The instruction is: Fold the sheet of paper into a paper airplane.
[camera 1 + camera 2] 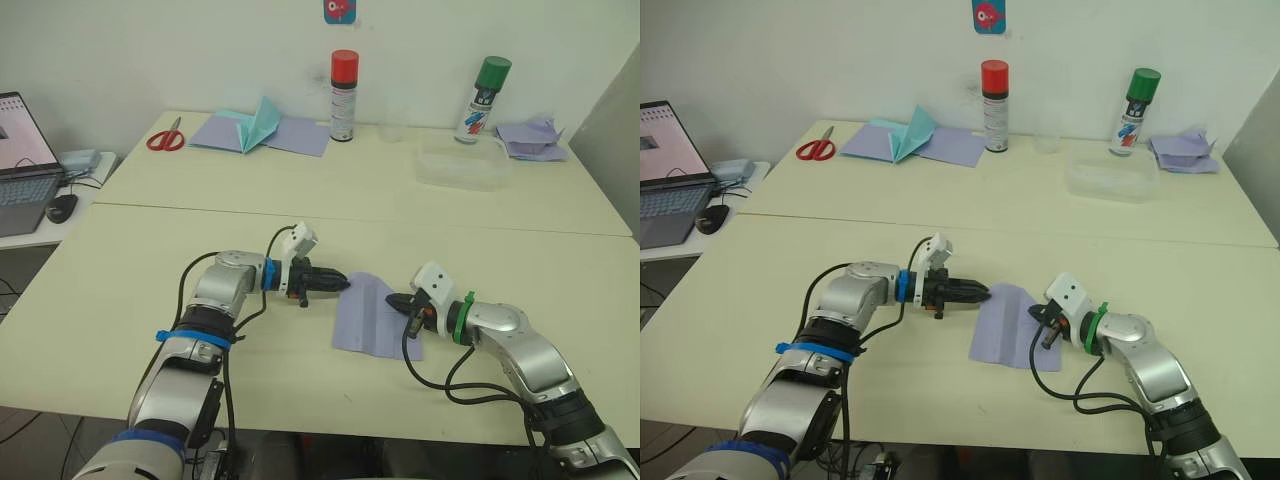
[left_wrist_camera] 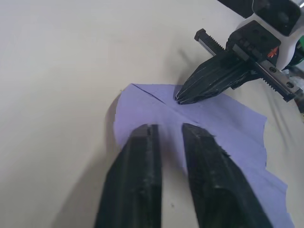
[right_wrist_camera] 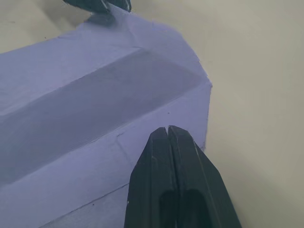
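Note:
The lavender sheet of paper [image 1: 368, 315] lies on the near table between my two grippers, with lengthwise creases and a slightly raised middle band [image 3: 95, 95]. My left gripper [image 1: 341, 282] reaches in from the left. Its fingers [image 2: 142, 142] hover a little apart over the sheet's left corner, with nothing between them. My right gripper [image 1: 398, 300] comes from the right and is shut. Its joined tip [image 3: 168, 129] rests on the sheet near the right edge. The left wrist view shows that tip [image 2: 183, 98] pressing on a crease.
On the far table stand a red-capped spray can [image 1: 343, 95], a green-capped spray can [image 1: 484, 98] and a clear plastic box [image 1: 462, 165]. Red scissors [image 1: 165, 138], teal tent-shaped paper [image 1: 255, 125] and crumpled lavender scraps [image 1: 532, 138] lie there. A laptop [image 1: 20, 165] sits far left.

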### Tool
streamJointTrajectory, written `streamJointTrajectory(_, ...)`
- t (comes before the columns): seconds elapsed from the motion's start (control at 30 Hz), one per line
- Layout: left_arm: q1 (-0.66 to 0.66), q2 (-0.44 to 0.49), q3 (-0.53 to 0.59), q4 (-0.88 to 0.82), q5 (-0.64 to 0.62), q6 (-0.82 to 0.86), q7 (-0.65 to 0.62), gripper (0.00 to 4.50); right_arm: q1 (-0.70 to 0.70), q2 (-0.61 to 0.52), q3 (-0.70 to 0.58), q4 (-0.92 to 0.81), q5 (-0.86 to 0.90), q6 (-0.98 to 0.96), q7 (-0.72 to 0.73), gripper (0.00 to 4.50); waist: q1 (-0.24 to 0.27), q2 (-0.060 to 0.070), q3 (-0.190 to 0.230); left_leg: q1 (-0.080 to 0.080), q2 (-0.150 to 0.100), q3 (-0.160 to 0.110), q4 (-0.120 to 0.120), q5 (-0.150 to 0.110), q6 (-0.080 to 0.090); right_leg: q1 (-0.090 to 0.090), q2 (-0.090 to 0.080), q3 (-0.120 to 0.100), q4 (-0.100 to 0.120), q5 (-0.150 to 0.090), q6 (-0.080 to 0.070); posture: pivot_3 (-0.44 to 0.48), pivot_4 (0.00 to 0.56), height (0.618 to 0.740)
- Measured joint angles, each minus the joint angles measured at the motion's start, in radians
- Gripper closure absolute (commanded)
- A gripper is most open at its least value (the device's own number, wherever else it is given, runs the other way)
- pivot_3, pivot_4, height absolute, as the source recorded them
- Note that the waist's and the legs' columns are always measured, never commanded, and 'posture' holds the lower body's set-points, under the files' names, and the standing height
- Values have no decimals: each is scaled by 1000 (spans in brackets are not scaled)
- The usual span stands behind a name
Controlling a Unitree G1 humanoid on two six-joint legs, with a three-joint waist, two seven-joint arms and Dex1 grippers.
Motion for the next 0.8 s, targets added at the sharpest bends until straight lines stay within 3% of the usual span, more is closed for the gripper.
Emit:
streamJointTrajectory(0.17, 61, 65, 53, -85, -49, 96, 63, 850, 0, 0, 2, -1, 0, -2, 2, 4500, -1, 0, 0, 0, 1, 0, 0, 0, 0, 0, 0, 0, 0, 0, 0, 0, 150, 740)
streamJointTrajectory(0.37, 157, 102, 104, -216, -157, 393, 137, 850, 2, -4, 1, -2, -6, -2, 2, 4500, 1, 0, 0, 0, 2, 0, 0, 0, 0, 0, -2, 0, 0, 0, 0, 0, 150, 740)
streamJointTrajectory(0.57, 161, -21, 207, -308, -315, 778, 318, 850, 0, -3, 1, 0, -8, -1, 4, 4500, 1, 0, 0, 0, 1, -1, 1, 0, 0, 1, -2, 0, 0, 0, 0, 0, 150, 740)
streamJointTrajectory(0.8, 58, -105, 210, -209, -321, 825, 455, 850, -5, -1, 2, 7, -8, -1, 9, 4500, 1, 0, 0, 1, 0, -1, 0, 0, 0, 1, -1, 0, 0, 0, 0, 0, 150, 740)
